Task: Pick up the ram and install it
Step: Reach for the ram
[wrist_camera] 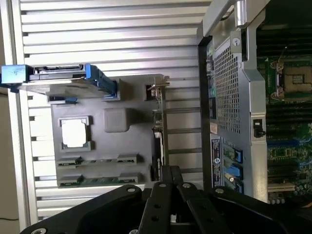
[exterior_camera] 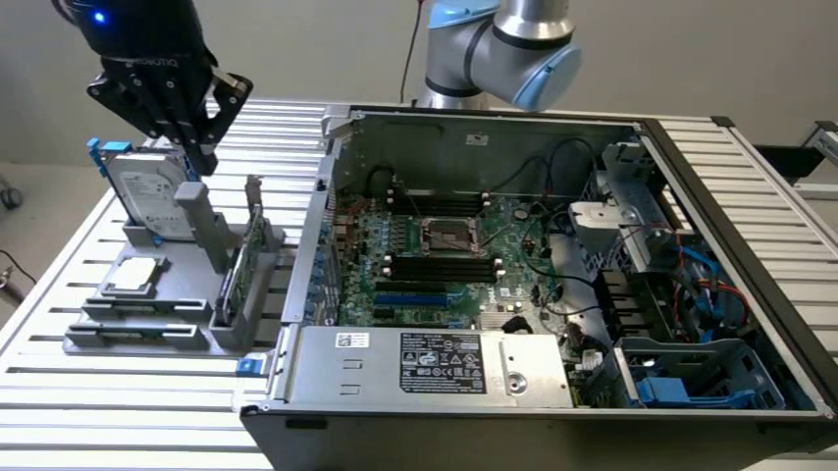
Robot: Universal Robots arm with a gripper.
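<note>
1 ram [wrist_camera: 100, 180]: is lying on its long edge in a slot of the gray holder [wrist_camera: 122, 122], in the row farthest from the hard drive; its green strip is showing along that slot in the wrist view.
holder: is sitting on the slatted table [exterior_camera: 78, 412], just beside the open computer case [exterior_camera: 485, 116], at the exterior view's left.
processor chip [exterior_camera: 135, 278]: is lying flat in a square recess of the holder, between the ram's rows and the hard drive.
hard drive [exterior_camera: 144, 191]: is standing upright on its edge at the holder's far end, with blue rails on its sides.
expansion card [exterior_camera: 239, 280]: is standing on edge along the holder's side nearest the case.
gripper [exterior_camera: 204, 165]: is hanging above the holder, near the hard drive's top edge, apart from the ram and touching nothing that i can see.
jaws: are pressing together, with nothing pinched between them.
case: is lying open, showing the green motherboard [exterior_camera: 524, 231] with 1 bare processor socket [exterior_camera: 443, 235] and long black memory slots [exterior_camera: 439, 267] beside it.
power supply [exterior_camera: 433, 365]: is sitting along the case's near wall.
robot arm [exterior_camera: 504, 49]: is rising behind the case.
</note>
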